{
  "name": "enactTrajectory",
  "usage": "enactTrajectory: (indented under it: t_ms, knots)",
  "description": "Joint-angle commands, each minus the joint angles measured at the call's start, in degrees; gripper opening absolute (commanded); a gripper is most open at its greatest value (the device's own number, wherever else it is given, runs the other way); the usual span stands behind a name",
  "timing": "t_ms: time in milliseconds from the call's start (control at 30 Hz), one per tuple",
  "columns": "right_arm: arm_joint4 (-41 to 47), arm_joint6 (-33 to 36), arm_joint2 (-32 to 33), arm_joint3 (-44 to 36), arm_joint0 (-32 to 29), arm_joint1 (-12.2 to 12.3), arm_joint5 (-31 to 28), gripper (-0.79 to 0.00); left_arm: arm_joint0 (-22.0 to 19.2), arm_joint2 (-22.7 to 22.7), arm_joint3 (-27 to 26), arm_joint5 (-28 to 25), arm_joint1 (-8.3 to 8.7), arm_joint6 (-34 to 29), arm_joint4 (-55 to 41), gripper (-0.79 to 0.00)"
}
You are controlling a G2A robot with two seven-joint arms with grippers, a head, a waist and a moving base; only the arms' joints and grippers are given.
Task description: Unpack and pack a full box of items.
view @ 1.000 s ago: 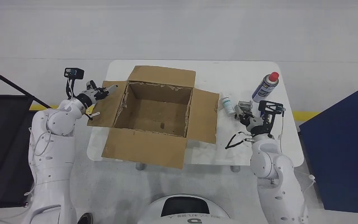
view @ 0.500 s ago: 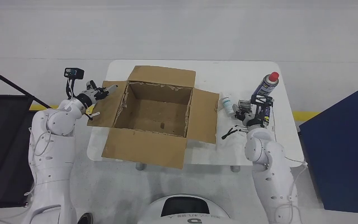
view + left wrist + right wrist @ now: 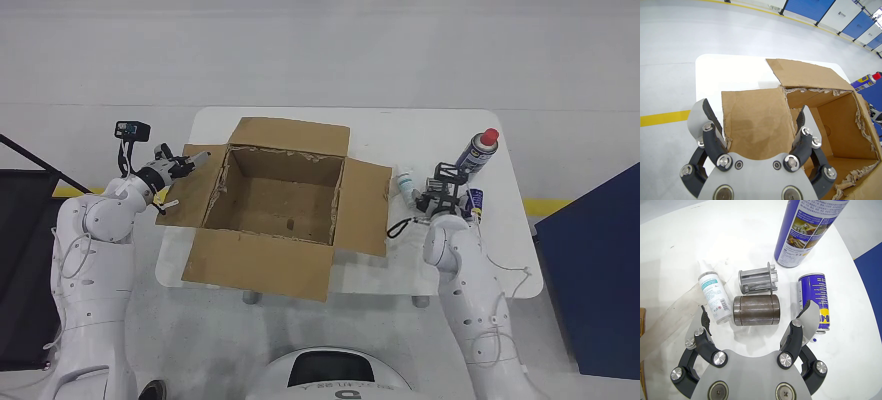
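The cardboard box (image 3: 280, 195) stands open in the middle of the white table (image 3: 515, 235), its four flaps folded outward. The left gripper (image 3: 754, 106) sits at the box's left flap (image 3: 753, 121) with its claw released, jaws spread wide over the cardboard. The unpacked items lie to the right of the box, and the right gripper (image 3: 756, 308) hangs over them, also released. Its jaws straddle a dark metal cylinder (image 3: 756, 310) lying on its side. Just beside the cylinder lie a white bottle (image 3: 714, 296), a grey finned metal part (image 3: 757, 281) and a small blue spray can (image 3: 814, 298) – all on their sides. A tall blue spray can (image 3: 800, 232) stands upright near them.
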Motion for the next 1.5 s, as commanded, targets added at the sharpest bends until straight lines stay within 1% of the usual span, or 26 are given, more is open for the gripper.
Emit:
enactTrajectory:
  t_ms: [0,400,433,500,600,633,667,833,1167,1267,1300,1333,1400,1433,1467]
  knots:
    - [0.07,0.19,0.10,0.70,0.47,-0.01,-0.01,0.000,0.00,0.00,0.00,0.00,0.00,0.00,0.00,0.000]
    - [-1.08,1.45,-0.58,4.31,2.99,-0.21,0.53,0.000,0.00,0.00,0.00,0.00,0.00,0.00,0.00,0.000]
    - [-1.20,1.61,-0.62,4.57,3.21,-0.23,0.71,-0.009,0.00,0.00,0.00,0.00,0.00,0.00,0.00,0.000]
    - [-1.36,1.97,-0.73,5.03,3.62,-0.26,0.80,-0.151,0.00,0.00,0.00,0.00,0.00,0.00,0.00,0.000]
    - [-1.71,2.45,-0.74,5.52,4.14,-0.29,1.01,-0.289,0.00,0.00,0.00,0.00,0.00,0.00,0.00,0.000]
    - [-1.76,2.57,-0.73,5.60,4.24,-0.30,1.03,-0.360,0.00,0.00,0.00,0.00,0.00,0.00,0.00,0.000]
    - [-1.75,2.70,-0.67,5.64,4.33,-0.32,1.17,-0.397,0.00,0.00,0.00,0.00,0.00,0.00,0.00,0.000]
    - [-1.96,2.95,-0.55,5.85,4.55,-0.37,1.55,-0.428,0.00,0.00,0.00,0.00,0.00,0.00,0.00,0.000]
    - [-2.44,3.55,-0.30,6.18,4.29,-0.44,2.04,-0.397,0.00,0.00,0.00,0.00,0.00,0.00,0.00,0.000]
    - [-2.64,3.95,-0.42,6.48,4.50,-0.48,2.03,-0.342,0.00,0.00,0.00,0.00,0.00,0.00,0.00,0.000]
    - [-2.71,4.12,-0.45,6.59,4.54,-0.49,1.98,-0.311,0.00,0.00,0.00,0.00,0.00,0.00,0.00,0.000]
    - [-2.90,4.24,-0.46,6.67,4.58,-0.49,2.00,-0.259,0.00,0.00,0.00,0.00,0.00,0.00,0.00,0.000]
    - [-3.18,4.53,-0.53,6.77,4.63,-0.51,1.96,-0.197,0.00,0.00,0.00,0.00,0.00,0.00,0.00,0.000]
    - [-3.25,4.67,-0.53,6.78,4.66,-0.52,1.94,-0.151,0.00,0.00,0.00,0.00,0.00,0.00,0.00,0.000]
    - [-3.43,4.80,-0.54,6.84,4.67,-0.52,1.98,-0.135,0.00,0.00,0.00,0.00,0.00,0.00,0.00,0.000]
